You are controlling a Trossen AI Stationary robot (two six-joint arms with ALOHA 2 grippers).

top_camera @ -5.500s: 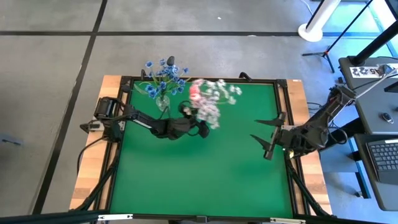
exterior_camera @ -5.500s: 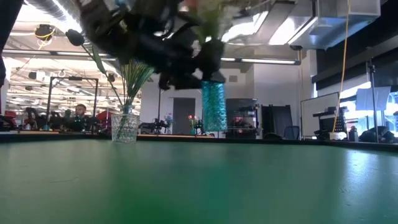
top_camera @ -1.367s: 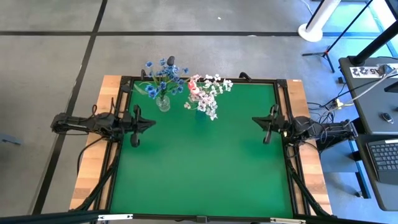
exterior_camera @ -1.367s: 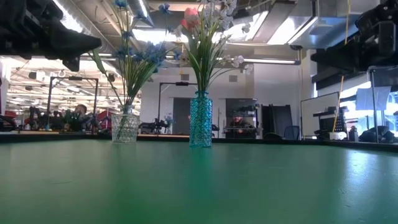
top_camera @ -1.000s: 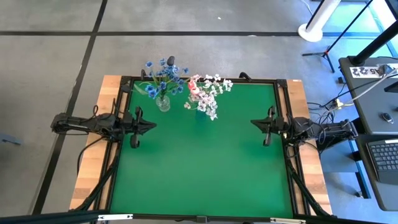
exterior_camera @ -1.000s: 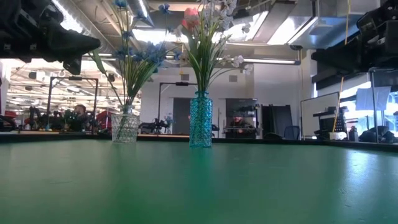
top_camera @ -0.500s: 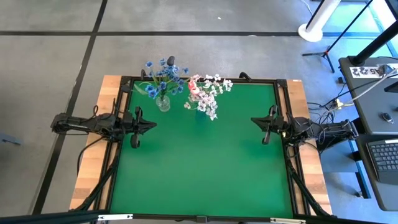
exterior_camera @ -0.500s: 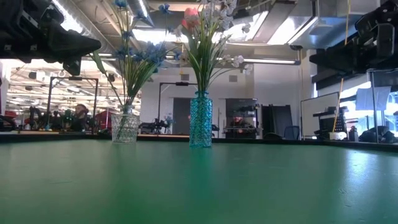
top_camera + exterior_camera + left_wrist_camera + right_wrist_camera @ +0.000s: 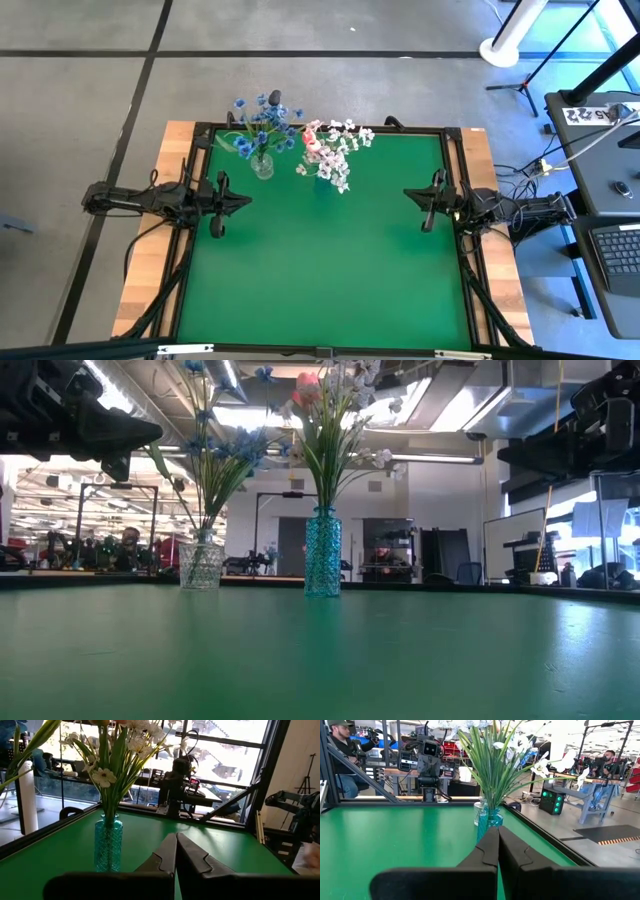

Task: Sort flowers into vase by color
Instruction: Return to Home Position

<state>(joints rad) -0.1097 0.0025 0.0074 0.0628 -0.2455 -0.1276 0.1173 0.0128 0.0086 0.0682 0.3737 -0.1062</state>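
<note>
The main risk from here is to the two vases, not to any stem in hand. The blue vase [image 9: 325,172] is tall and narrow and carries a wide spray of white flowers [image 9: 342,150] with a pink tulip [image 9: 312,146] among them, so it looks top-heavy. A sweep of either arm across the far half of the tabletop [image 9: 320,290] could catch the blossoms and tip it. The clear vase [image 9: 262,166] just beside it is squatter, but its blue flowers [image 9: 262,125] fan out and nearly reach the white spray. Pulling at one bunch could drag the other. A dark bud [image 9: 274,98] sits with the blue bunch, so the colour sorting may be judged imperfect.

Neither danger seems close. The left arm [image 9: 150,200] lies folded at the tabletop's left edge and the right arm [image 9: 500,208] at its right edge, both well apart from the vases. The left jaws are pressed together with nothing between them, and so are the right jaws. No loose stem shows on the green surface, so the job looks finished.

Nothing stands between the arms and the vases. Off the tabletop, a laptop [image 9: 620,250] sits on a side desk to the right, and a seated person [image 9: 340,750] shows in the room beyond.
</note>
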